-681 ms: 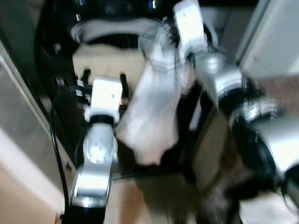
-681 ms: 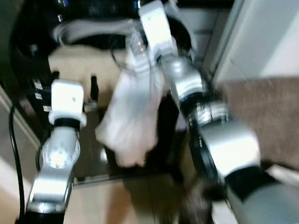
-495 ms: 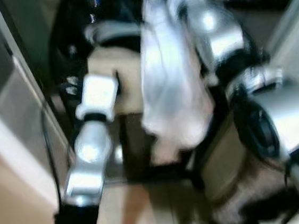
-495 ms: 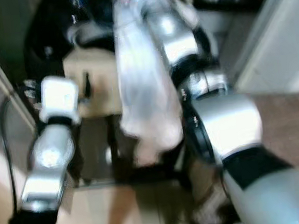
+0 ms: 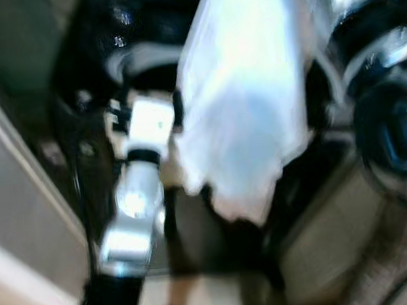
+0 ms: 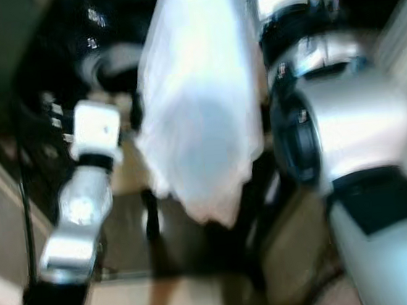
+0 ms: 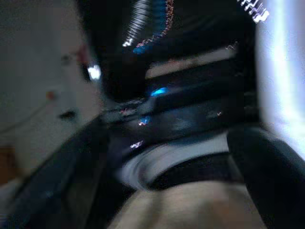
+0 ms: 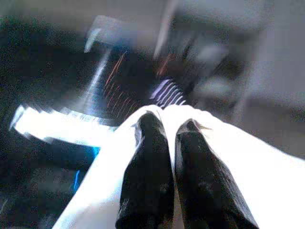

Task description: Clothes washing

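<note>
Beyond the top edge of the frame, the right gripper (image 8: pixel 164 131) is clamped on a white cloth (image 5: pixel 246 111) hanging before the washing machine (image 5: pixel 135 58). Left gripper (image 5: pixel 143 100) state: empty.

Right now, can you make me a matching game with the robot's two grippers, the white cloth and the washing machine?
Things:
1. right gripper
2. left gripper
3. white cloth
4. washing machine

States:
A. hangs down between the two arms
B. dark, with small blue lights
C. pinches the cloth's top edge
D. holds nothing, low beside the cloth

Pairs: 1-C, 2-D, 3-A, 4-B
</note>
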Tool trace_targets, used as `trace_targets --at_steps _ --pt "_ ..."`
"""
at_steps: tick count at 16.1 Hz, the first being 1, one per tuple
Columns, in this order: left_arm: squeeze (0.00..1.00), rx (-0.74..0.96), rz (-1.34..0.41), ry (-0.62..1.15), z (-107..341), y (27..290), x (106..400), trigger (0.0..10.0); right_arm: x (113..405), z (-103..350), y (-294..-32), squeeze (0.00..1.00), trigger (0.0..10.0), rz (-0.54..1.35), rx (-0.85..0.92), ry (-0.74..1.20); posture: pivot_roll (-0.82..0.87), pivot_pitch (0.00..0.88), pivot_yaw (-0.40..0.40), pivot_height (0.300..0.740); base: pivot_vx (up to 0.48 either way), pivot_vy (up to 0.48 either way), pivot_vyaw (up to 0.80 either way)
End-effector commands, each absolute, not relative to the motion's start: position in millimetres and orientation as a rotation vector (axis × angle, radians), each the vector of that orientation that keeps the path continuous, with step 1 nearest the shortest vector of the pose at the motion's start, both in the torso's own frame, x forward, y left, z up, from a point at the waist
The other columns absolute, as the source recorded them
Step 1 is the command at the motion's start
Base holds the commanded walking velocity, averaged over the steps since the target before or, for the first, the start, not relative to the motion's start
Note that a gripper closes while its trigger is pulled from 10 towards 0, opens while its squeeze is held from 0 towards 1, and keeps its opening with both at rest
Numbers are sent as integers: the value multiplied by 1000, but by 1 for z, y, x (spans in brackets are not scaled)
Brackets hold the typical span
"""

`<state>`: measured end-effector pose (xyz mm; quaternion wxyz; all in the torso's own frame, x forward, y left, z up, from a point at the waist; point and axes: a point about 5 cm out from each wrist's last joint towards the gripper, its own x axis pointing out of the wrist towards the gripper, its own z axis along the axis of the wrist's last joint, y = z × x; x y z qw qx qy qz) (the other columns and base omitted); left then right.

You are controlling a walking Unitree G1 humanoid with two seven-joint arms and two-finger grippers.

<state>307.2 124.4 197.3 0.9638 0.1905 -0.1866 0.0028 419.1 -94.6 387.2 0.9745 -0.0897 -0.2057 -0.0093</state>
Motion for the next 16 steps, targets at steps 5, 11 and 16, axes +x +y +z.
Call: trace_targets --at_steps 5,11,16 --pt "0 314 -38 -578 246 111 294 10000 429 292 -90 0 10000 76 -159 -113 158 0 -90 740 96 0 0" --pt "0 439 35 -962 321 118 271 10000 427 271 -76 0 10000 158 -195 -26 174 0 -100 740 0 0 0" --pt "0 437 2 -948 315 115 269 10000 420 226 -70 1000 10000 211 -167 148 179 0 -114 740 0 0 0"
